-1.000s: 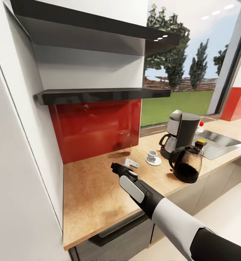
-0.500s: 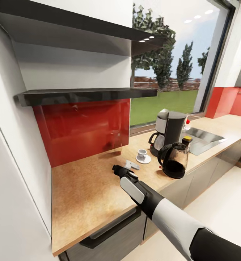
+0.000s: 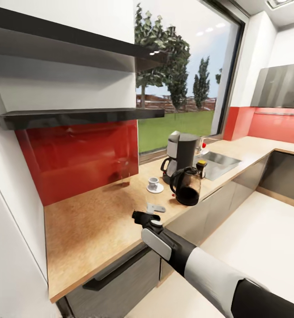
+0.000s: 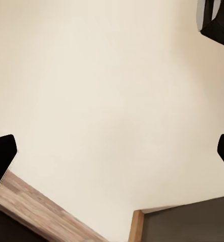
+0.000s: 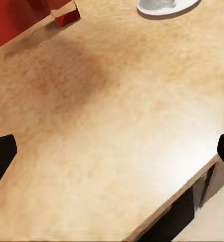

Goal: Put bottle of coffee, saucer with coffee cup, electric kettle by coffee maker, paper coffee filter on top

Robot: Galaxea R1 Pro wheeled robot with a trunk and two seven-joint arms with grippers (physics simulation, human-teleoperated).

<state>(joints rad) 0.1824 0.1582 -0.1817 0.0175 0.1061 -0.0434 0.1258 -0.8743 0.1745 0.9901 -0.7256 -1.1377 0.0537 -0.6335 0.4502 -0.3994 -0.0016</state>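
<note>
Jaws of your right gripper (image 3: 139, 216) spread wide and empty, hovering low over the table (image 3: 89, 229) near its front edge; left jaws likewise parted over pale floor. Farther: coffee cup (image 3: 153, 182) on saucer (image 3: 155, 188), electric kettle (image 3: 186, 186), coffee maker (image 3: 179, 154), small dark-capped bottle (image 3: 201, 167) beside it.

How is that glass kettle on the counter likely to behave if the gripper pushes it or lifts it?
The kettle looks glass-walled, so probably fragile and slippery against the pads. Its rounded body seems dark with liquid, so likely heavy for its size. Standing close by the coffee maker, a sideways push could knock it against that.
</note>
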